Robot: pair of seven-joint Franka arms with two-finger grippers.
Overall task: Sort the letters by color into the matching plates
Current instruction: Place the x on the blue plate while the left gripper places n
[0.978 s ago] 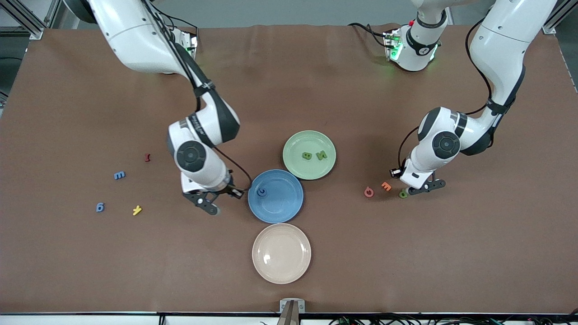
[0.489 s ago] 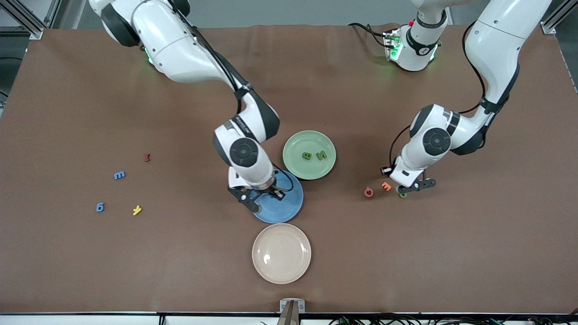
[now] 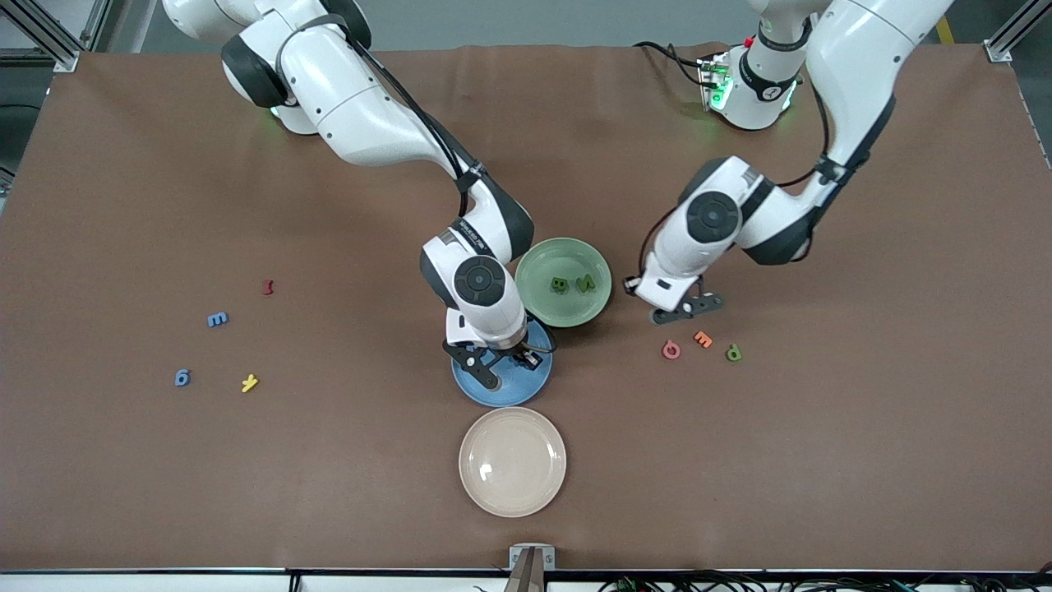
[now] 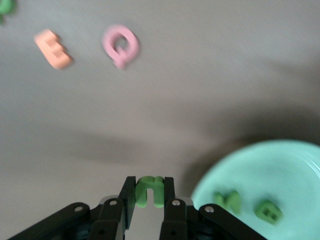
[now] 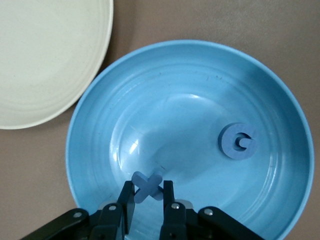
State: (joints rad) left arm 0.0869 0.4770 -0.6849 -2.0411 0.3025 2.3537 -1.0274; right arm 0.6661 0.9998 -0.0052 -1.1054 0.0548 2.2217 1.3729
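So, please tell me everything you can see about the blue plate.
The blue plate is round and shallow, with a raised rim and faint rings inside, and looks like glossy plastic. It lies flat on the table, beside the green plate and the cream plate, which is nearer to the front camera. A blue letter shaped like a G lies inside it. The right gripper is over it, holding a blue X-shaped letter between its fingers, and hides part of the plate in the front view.
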